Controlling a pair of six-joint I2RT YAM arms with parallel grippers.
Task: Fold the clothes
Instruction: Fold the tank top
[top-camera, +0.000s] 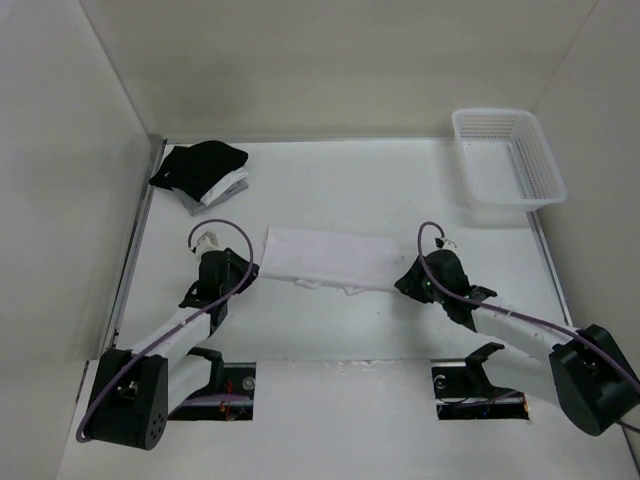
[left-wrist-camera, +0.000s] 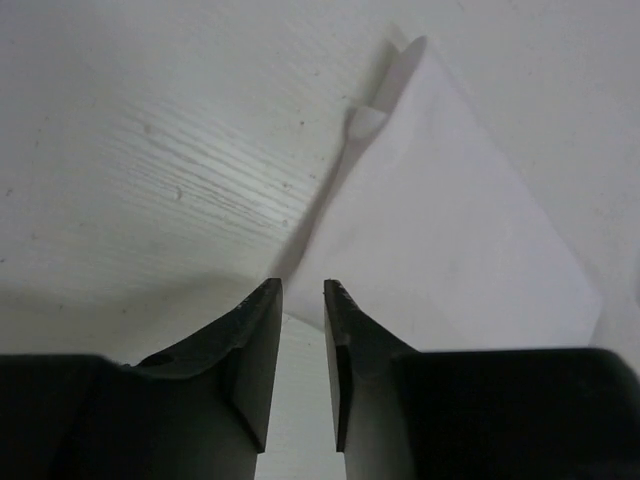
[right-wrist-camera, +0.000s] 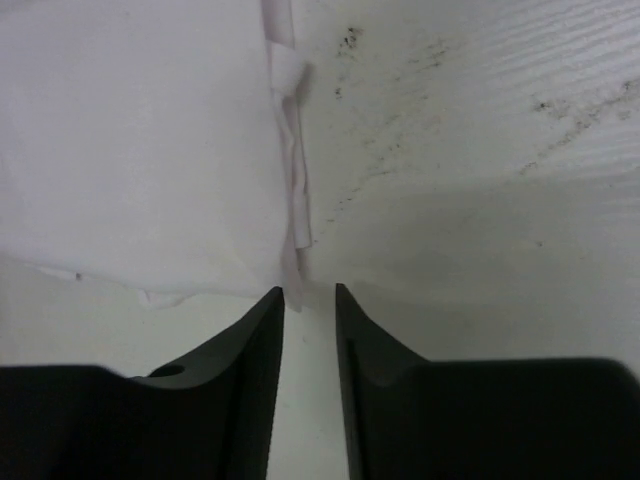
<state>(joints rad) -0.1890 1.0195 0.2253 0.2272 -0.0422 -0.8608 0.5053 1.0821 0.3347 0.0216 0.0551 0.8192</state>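
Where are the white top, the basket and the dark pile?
white top (top-camera: 330, 258): top view, middle of the fabric.
basket (top-camera: 510, 160): top view, its mesh floor.
dark pile (top-camera: 200, 160): top view, black upper layer.

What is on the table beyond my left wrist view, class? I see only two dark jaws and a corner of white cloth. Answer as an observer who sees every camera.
Observer: The white top lies folded into a long strip between the two arms.
Operator: Where is the other arm?
Observer: The right arm is at the strip's right end, its jaws slightly apart with a corner of the top between them.
Operator: Is anything else on the table?
Observer: A white basket stands at the far right corner, apart from the top.
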